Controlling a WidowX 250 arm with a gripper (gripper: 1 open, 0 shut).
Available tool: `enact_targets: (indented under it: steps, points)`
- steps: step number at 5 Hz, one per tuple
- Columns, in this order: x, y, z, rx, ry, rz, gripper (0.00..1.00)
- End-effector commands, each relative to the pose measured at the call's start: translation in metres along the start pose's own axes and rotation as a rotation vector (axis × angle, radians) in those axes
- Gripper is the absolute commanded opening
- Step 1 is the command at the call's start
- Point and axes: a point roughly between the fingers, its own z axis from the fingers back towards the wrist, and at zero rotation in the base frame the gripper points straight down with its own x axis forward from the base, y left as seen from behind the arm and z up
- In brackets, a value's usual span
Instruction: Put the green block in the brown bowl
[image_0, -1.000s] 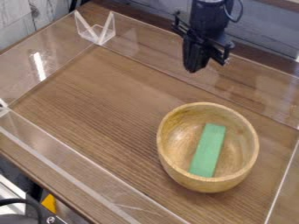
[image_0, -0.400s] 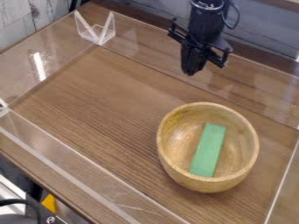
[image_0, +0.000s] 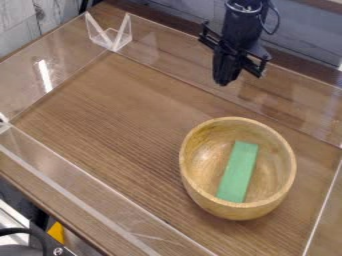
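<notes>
The green block (image_0: 241, 170) lies flat inside the brown bowl (image_0: 201, 185), slanted along the bowl's floor. The bowl sits on the wooden table at the lower right. My black gripper (image_0: 231, 78) hangs pointing down above the table, up and slightly left of the bowl and well apart from it. Its fingers are pressed together with nothing between them.
A clear plastic wall (image_0: 80, 205) rings the wooden tabletop (image_0: 114, 120). A small clear triangular stand (image_0: 108, 33) sits at the back left corner. A dark strip runs along the back edge behind the gripper.
The gripper has stayed shut and nearly in place, shifting only slightly. The block and bowl have not moved.
</notes>
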Motion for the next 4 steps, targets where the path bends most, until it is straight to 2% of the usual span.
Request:
enact_targets:
  steps: [1, 2, 4]
  points:
    - [0.008, 0.001, 0.011, 0.018, -0.051, -0.013, 0.0]
    - [0.008, -0.004, 0.005, 0.02, -0.046, -0.033, 0.0]
    - [0.001, 0.031, -0.015, 0.027, -0.027, 0.007, 0.0]
